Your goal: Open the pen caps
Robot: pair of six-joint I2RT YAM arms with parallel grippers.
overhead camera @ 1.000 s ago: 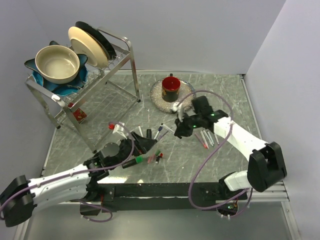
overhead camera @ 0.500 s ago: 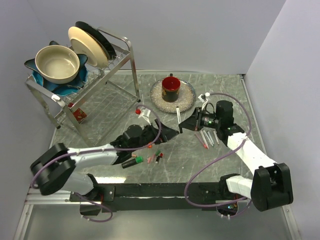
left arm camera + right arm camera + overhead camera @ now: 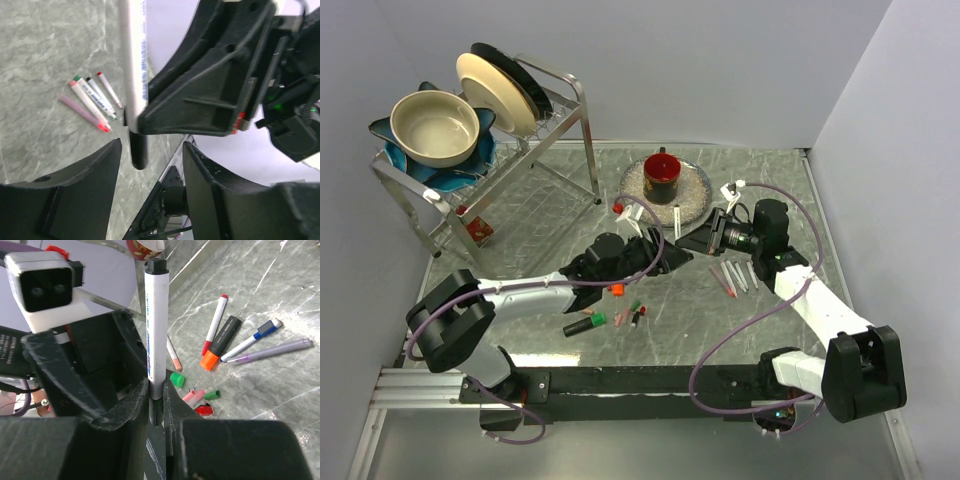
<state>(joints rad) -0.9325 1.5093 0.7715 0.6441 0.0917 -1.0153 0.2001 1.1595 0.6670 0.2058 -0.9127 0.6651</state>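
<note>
My right gripper (image 3: 157, 395) (image 3: 688, 243) is shut on a white pen (image 3: 155, 330), held off the table. In the left wrist view the pen (image 3: 134, 60) ends in a black cap (image 3: 138, 150) just below the right fingers. My left gripper (image 3: 151, 150) (image 3: 665, 250) is open, and the cap lies in the gap at its fingertips, touching neither. Loose caps lie on the table: small green (image 3: 212, 395), red (image 3: 202, 410). A black marker (image 3: 226, 332) has an orange cap (image 3: 209, 361).
Several capped pens (image 3: 732, 275) lie right of the grippers. More pens, red (image 3: 215, 325), blue-capped (image 3: 250, 342) and purple (image 3: 272, 351), lie near the marker. A red mug (image 3: 663, 170) stands on a plate (image 3: 695, 200) behind. A dish rack (image 3: 480, 130) fills the far left.
My left gripper has left the pile of caps and reached right and away, up to the pen in my right gripper. The right gripper has held nearly still for the last half second.
</note>
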